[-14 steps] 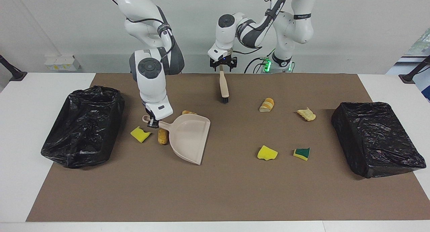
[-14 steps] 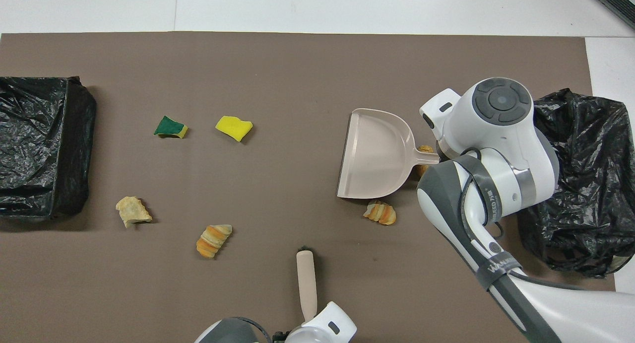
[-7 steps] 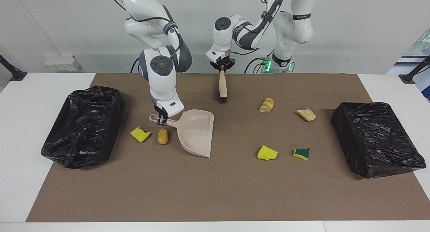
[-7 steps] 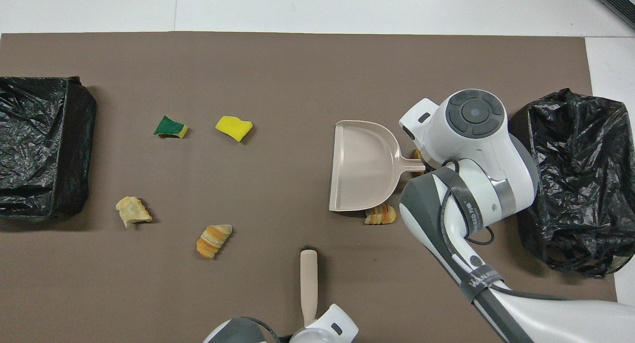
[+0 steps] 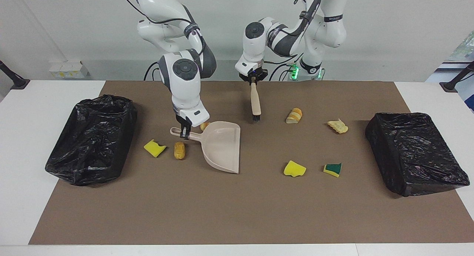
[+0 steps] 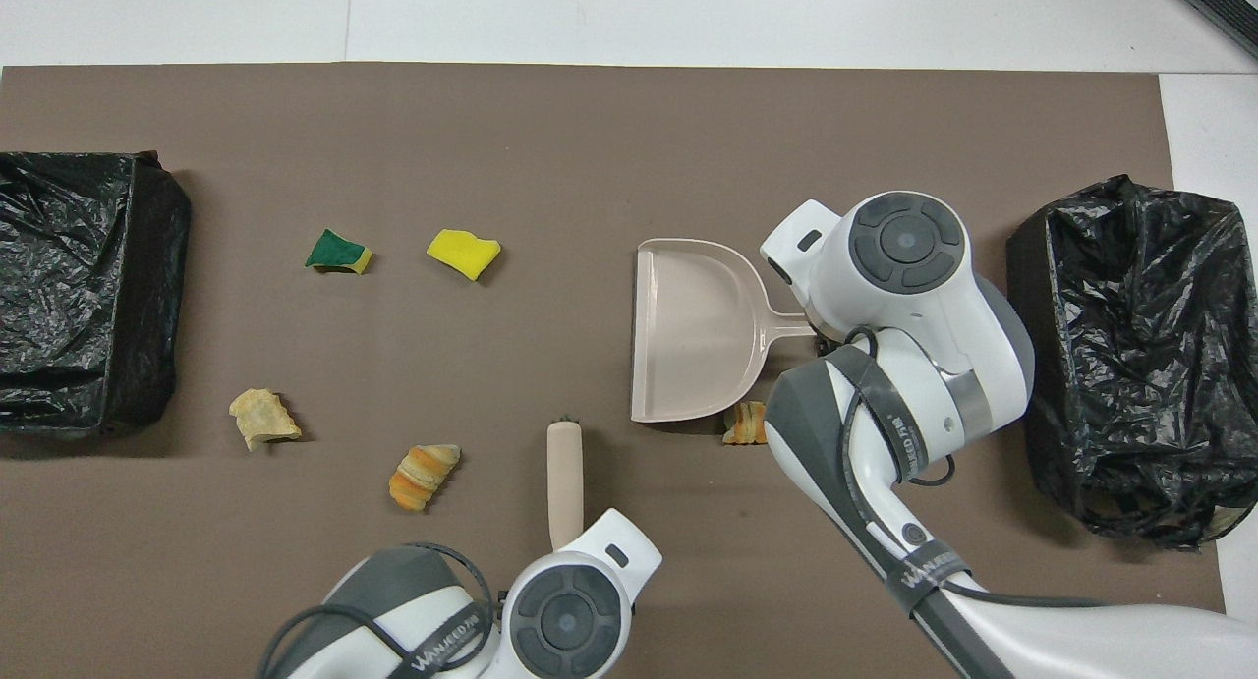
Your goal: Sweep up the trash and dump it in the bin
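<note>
While your left gripper (image 5: pixel 253 79) clamps the brush (image 5: pixel 255 103), your right gripper (image 5: pixel 184 130) grips the dustpan (image 5: pixel 221 146) beside scraps (image 5: pixel 179 150).

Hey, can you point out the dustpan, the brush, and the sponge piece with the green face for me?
dustpan (image 5: pixel 222 146): facing view, middle of its pan.
brush (image 5: pixel 255 102): facing view, on its beige handle.
green-faced sponge piece (image 6: pixel 337 252): overhead view, on its green face.

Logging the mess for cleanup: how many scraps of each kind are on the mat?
Yellow sponge chunks: 2
Green-faced sponge chunk: 1
Bread pieces: 4
Total: 7
</note>
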You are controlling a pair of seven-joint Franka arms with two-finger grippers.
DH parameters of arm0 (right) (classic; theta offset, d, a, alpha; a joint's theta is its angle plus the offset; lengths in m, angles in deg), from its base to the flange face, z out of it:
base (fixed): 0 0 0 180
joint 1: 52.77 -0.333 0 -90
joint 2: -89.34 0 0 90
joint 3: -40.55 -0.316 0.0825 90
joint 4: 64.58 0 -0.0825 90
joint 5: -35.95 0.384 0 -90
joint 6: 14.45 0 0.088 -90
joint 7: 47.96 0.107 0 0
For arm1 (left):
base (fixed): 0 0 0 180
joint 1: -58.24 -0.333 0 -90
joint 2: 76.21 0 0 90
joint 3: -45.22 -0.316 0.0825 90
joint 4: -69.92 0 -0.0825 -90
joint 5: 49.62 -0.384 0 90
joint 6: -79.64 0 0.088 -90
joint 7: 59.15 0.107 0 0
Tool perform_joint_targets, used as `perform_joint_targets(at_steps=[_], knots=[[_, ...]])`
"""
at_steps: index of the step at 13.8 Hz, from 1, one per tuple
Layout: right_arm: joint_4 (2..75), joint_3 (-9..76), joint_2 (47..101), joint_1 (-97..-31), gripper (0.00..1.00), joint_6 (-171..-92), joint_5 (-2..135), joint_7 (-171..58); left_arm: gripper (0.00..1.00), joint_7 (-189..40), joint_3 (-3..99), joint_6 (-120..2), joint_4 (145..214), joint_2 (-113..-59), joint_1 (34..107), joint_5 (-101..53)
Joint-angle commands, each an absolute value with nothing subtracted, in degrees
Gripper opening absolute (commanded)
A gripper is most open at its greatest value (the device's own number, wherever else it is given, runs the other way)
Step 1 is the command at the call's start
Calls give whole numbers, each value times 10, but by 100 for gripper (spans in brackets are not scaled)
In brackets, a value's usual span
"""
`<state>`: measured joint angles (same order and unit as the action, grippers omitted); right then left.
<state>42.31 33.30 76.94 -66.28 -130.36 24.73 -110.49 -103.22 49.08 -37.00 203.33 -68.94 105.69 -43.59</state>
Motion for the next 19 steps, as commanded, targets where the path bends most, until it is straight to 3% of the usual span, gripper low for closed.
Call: perform_joint_targets(at_steps=[1,5,9,15,19], knots=[[435,330,776,-688,0,-1314,243,-1089,0,-905,495,-344,2004,-683,954,-453],[428,331,758,-729,0,-1319,235,-1049,0,-660,495,-354,1970,-711,811,-498],[419,331,744,-747,0,-1327,235,-1021,0,-476,495,-325,1857,-787,706,-529],[419,331,741,-743,0,-1328,234,-1021,0,-252,495,-356,1725,-896,612,-598],[420,331,742,-742,0,-1327,231,-1021,0,-100,495,-443,1720,-910,566,-600]])
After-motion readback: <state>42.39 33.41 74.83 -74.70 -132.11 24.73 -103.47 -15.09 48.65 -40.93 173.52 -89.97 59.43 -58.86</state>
